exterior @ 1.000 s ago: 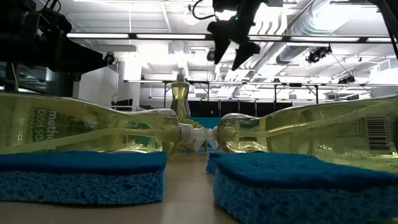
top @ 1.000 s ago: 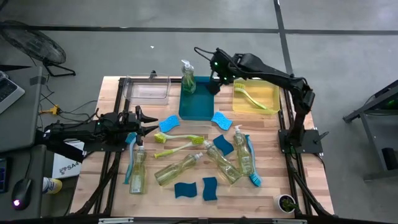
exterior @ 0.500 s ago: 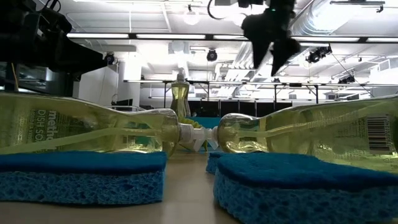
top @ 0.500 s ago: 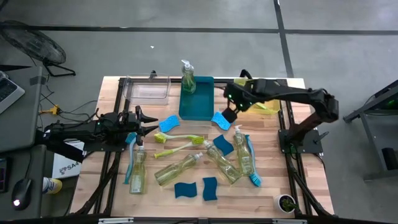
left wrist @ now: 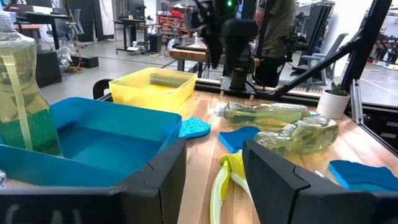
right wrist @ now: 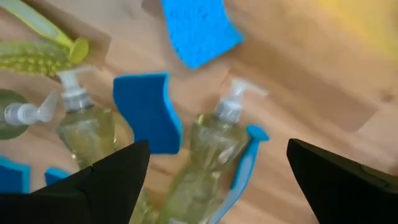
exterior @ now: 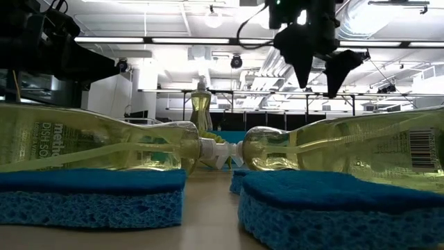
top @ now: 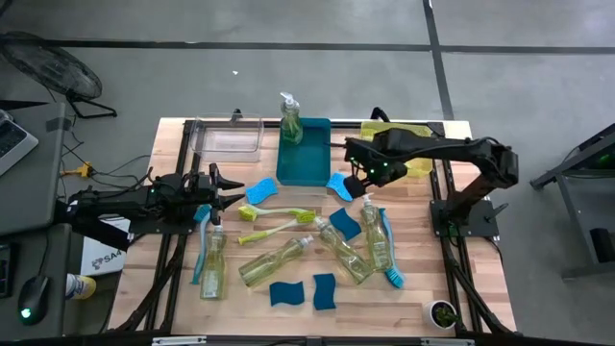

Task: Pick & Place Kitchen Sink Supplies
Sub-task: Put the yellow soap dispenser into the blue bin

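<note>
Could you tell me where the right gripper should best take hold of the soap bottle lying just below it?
Probably across the body of the soap bottle, coming straight down from above. It lies flat on the table with its pump toward the open right gripper, and a blue brush lies along one side, so mid-body looks best.

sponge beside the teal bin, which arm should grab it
Right. The right gripper hangs open just beside that sponge; the left gripper waits farther off at the table's left side.
</note>
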Tool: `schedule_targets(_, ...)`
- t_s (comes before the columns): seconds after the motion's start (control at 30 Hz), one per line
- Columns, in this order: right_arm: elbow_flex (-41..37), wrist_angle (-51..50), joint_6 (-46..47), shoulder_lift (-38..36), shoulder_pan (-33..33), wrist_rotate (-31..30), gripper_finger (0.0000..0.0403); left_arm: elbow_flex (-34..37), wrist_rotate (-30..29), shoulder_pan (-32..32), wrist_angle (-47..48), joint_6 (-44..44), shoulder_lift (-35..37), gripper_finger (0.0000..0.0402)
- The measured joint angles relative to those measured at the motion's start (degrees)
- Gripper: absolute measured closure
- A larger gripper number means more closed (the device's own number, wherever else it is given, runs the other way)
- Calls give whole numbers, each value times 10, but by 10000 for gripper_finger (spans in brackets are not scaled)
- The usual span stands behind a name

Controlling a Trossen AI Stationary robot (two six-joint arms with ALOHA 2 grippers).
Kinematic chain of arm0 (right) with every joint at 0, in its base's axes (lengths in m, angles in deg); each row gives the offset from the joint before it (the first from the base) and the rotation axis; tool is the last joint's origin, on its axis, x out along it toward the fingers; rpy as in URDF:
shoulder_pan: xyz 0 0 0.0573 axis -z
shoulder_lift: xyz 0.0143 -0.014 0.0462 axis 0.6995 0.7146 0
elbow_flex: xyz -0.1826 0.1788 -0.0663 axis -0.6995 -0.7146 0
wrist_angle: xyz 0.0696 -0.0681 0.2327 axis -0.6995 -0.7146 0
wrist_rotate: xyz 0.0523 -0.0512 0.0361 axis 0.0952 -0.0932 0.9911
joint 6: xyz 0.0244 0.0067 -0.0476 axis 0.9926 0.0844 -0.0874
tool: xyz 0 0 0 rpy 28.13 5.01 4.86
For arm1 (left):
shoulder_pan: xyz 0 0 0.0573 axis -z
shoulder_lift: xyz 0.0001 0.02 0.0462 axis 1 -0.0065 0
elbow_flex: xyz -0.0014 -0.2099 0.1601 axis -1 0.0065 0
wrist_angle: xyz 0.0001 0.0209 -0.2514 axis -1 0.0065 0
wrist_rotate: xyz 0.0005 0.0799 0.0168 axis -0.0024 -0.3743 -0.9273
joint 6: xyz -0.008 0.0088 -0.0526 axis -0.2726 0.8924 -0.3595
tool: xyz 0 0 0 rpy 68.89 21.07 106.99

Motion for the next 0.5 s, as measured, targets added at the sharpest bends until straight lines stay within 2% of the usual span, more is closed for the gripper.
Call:
schedule_targets(0.23,0,-13,34,59,20,67,28,0,0,0,0,0,0,247)
schedule_targets(0.5,0,-33,40,107,45,109,28,0,0,0,0,0,0,247)
